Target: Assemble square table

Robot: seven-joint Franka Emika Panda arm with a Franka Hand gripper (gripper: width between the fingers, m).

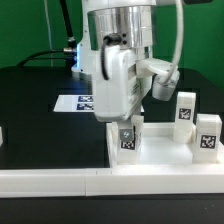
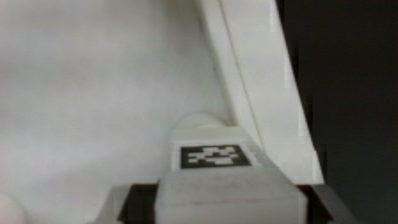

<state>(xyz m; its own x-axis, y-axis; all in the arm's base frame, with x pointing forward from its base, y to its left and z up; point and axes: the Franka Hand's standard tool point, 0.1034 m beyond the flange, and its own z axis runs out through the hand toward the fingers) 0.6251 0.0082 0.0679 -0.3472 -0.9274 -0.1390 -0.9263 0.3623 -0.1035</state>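
While we read the scene from the front wall back, each line takes one thing in turn.

Border wall: the long white wall [image 1: 60,182] runs across the front, nearest the exterior camera; we keep clear of it.

Claw: the claw [image 1: 128,128] points down and pinches one leg block [image 1: 128,138] between its fingers; in the wrist view the black pads [image 2: 128,203] press on both sides of the tagged block [image 2: 217,170].

Leg in hand: it stands upright, and its lower end sits at or just above the slab's surface near a raised rim; we cannot tell whether it touches.

Slab: the square tabletop [image 1: 160,152] lies flat on the bench [image 1: 30,100] against the front wall, and its rim [image 2: 249,90] runs just beside the held leg.

Step, as we judge it: seating this leg in a corner socket. We should hold it plumb, centre it over the socket before we press, and turn gently without dragging the slab.

Risk: the socket itself is hidden beneath the block, so alignment is a guess.

Spare legs: two more blocks [image 1: 184,106] [image 1: 207,134] stand upright on the exterior view's right.

Marker board: it [image 1: 72,102] lies farthest back.
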